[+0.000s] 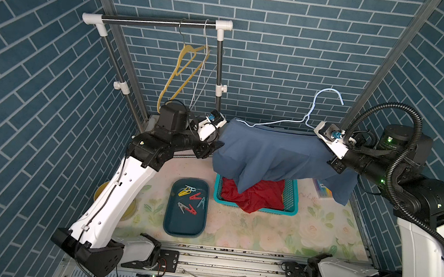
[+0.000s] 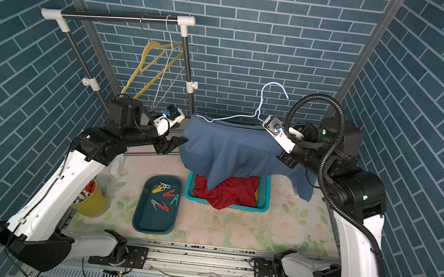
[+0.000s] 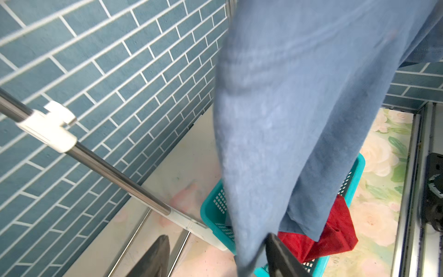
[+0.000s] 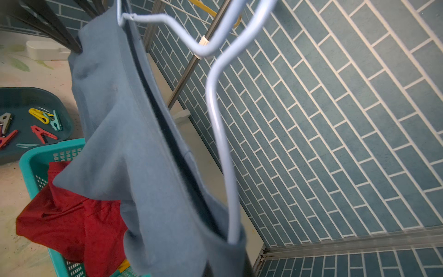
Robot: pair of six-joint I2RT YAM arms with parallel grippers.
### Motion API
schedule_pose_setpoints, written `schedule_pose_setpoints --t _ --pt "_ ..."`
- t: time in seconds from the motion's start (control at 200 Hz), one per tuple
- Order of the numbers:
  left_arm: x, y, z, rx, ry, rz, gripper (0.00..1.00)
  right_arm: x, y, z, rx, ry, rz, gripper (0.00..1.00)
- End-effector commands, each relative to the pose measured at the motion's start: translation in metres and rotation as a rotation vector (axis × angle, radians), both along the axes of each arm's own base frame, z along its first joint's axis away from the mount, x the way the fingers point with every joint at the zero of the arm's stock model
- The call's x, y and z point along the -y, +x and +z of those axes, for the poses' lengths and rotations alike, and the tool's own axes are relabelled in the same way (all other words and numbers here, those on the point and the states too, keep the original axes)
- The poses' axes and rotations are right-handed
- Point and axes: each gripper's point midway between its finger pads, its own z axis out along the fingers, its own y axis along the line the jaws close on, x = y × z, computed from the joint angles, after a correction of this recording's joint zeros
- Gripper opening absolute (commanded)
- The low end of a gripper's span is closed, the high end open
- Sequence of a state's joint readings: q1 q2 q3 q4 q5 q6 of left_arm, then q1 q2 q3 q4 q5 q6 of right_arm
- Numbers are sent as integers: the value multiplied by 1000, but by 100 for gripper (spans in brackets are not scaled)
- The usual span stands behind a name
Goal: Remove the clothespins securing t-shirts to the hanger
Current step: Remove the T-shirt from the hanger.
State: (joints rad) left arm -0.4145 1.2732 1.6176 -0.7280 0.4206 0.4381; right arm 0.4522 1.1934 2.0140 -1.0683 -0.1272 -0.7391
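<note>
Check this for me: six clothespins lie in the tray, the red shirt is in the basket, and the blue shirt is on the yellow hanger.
One slip: the blue shirt is on the pale blue hanger, not the yellow hanger, which hangs bare on the rail. Both top views and the right wrist view show it. The rest stands.

We see the left arm (image 1: 129,188) and right arm (image 1: 416,243) built alike: white shells, black joints and bases. A ribbed black hose (image 1: 389,105) trails along the right one and a thin black cable (image 1: 113,190) down the left. Small green lights (image 1: 389,139) glow on the right.
</note>
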Motion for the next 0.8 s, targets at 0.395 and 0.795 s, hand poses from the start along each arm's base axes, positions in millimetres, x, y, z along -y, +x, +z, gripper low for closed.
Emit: schedule_pose_setpoints --t 0.395,0.795 --pt "35 4 16 -71 -103 -187 40 -7 -16 3 6 33 77 0" --pt "42 0 5 -124 -140 -223 0 18 22 23 104 28 -146 0"
